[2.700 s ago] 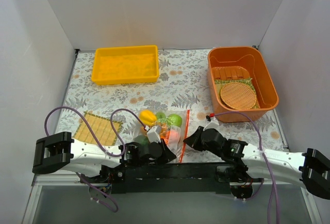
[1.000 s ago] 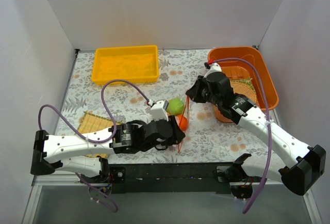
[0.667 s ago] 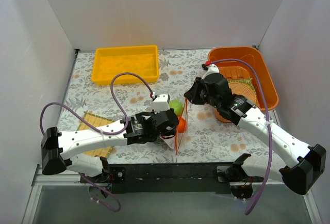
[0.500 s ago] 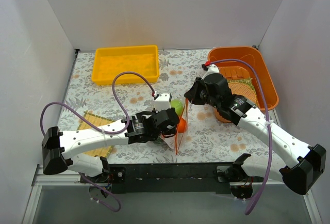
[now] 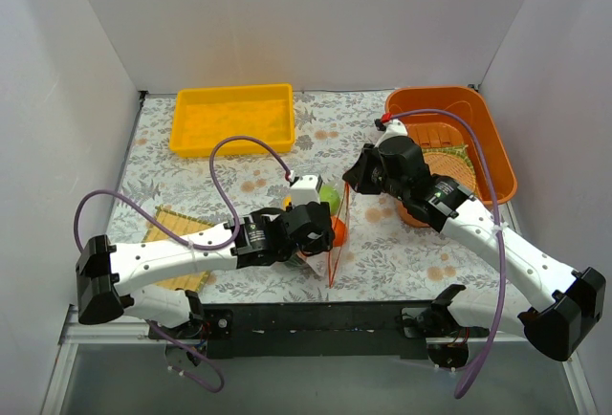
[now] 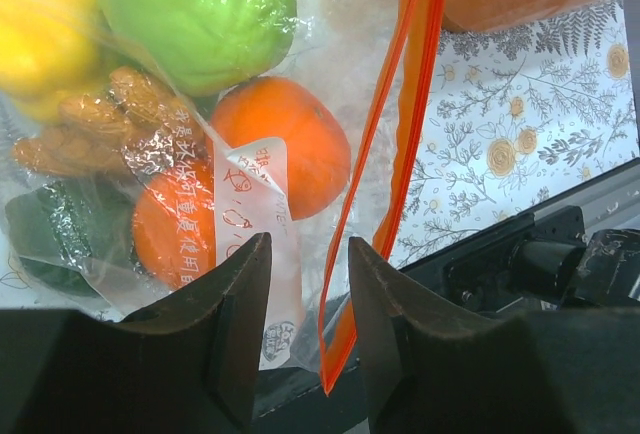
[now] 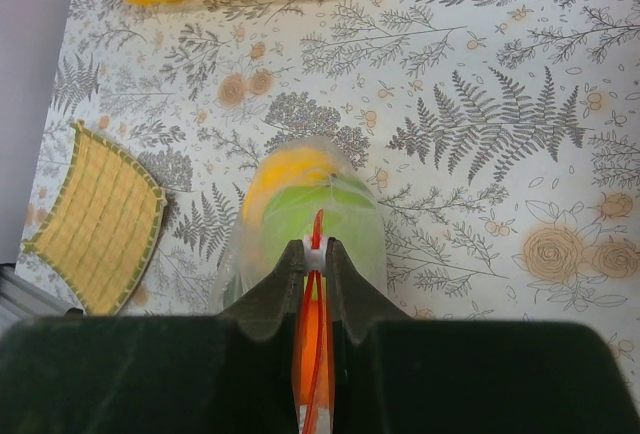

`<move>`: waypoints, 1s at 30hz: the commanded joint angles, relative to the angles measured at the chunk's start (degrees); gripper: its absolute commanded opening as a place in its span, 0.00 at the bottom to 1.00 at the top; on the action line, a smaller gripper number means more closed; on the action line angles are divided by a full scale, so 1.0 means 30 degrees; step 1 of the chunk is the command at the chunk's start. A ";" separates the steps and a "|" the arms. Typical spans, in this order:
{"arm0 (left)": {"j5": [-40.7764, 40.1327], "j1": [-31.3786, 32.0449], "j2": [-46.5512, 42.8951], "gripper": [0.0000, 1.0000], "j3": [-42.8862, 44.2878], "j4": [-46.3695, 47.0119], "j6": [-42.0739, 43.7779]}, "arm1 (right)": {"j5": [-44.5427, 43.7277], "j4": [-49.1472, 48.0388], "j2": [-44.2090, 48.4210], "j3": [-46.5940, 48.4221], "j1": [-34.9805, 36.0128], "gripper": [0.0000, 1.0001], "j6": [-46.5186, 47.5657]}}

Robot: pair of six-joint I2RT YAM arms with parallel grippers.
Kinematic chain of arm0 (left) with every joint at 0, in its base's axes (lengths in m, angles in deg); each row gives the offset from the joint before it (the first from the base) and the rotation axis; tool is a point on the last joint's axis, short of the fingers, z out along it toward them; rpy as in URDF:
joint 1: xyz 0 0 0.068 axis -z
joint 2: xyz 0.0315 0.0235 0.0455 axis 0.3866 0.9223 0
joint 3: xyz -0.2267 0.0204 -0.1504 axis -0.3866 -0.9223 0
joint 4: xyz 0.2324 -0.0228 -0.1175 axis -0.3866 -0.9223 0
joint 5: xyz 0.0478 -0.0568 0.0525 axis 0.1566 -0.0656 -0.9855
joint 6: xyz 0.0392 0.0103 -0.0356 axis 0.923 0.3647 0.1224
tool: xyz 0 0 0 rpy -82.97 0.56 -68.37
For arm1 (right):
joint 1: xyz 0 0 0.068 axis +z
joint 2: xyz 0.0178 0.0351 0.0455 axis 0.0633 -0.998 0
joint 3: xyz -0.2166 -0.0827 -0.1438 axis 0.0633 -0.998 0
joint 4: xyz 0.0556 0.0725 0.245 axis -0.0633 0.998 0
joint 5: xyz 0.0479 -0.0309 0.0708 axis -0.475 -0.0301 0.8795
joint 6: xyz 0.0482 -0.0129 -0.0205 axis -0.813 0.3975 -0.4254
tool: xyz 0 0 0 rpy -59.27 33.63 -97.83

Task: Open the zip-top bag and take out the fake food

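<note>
- The clear, crinkly zip-top bag hangs mid-worktop between the two arms. It appears to be lifted, with its thin orange-red zip strip running up one side.
- The fake food is all inside and slumped to the low end: a bright green ball, two orange balls, a yellow piece, a tan-brown lumpy piece and a dark green piece. Their weight probably keeps the film taut below the strip.
- The right pincer is clamped tight on the upper end of the strip, so it both carries the bag and anchors one end of the mouth.
- The left pincer sits at the bag's lower edge. Its jaws stand narrowly apart, with the labelled film and a loop of strip hanging in the gap, and no pinch is evident. It seems placed to take the opposite lip.
- The two bands of the strip look parted low down, so I judge the mouth partly open.
- Below lies the fern-patterned worktop, with a woven straw mat to the left.
- A yellow plastic tray and an orange plastic tub sit at the far side.
</note>
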 commanded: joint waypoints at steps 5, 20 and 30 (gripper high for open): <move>0.0616 -0.0082 -0.0824 0.36 -0.0560 0.0748 -0.0062 | -0.0351 -0.0376 0.0556 0.0946 0.0123 0.01 0.0124; -0.0673 -0.0082 0.1898 0.29 0.1078 0.0925 0.1227 | -0.0556 -0.0112 0.0468 0.1092 0.0152 0.01 0.0123; -0.0176 -0.0053 0.1083 0.00 0.0905 0.0896 0.0673 | -0.2313 0.0795 0.0059 0.2466 -0.0198 0.01 0.1381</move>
